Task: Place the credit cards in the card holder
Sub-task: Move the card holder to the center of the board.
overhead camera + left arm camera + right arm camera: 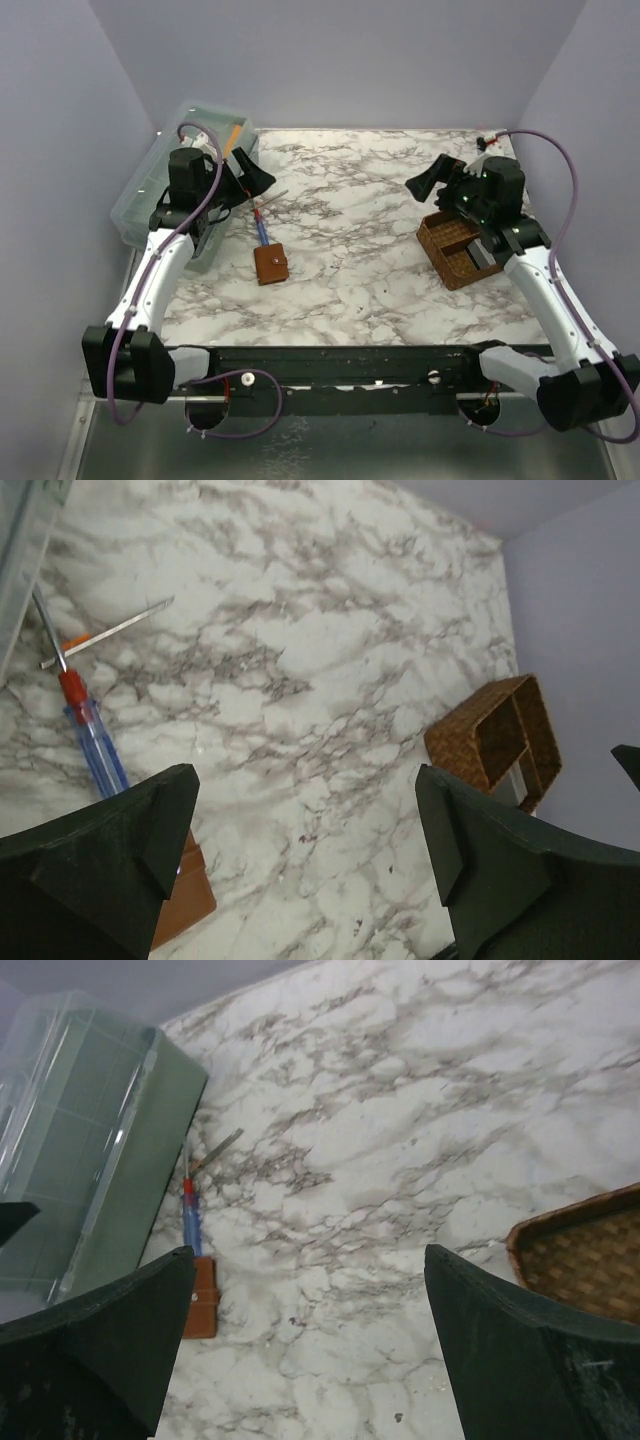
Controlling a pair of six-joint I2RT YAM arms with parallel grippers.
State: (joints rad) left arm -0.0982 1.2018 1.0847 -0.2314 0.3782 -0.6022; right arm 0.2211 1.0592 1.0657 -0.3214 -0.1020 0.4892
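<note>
Top external: high, behind the arm bases, looking down over the whole table point(380, 290). Left wrist: raised, facing right toward the woven basket point(500, 735). Right wrist: raised, facing left. All share the screwdriver point(262, 228) and card holder point(270, 264).

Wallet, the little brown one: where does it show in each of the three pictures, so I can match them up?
Top view: wallet left of centre on the marble.
Left wrist: bottom left, partly behind a dark finger.
Right wrist: lower left, beside the finger.
Shared landmark: the blue-handled screwdriver, just beyond the wallet in all three.
</note>
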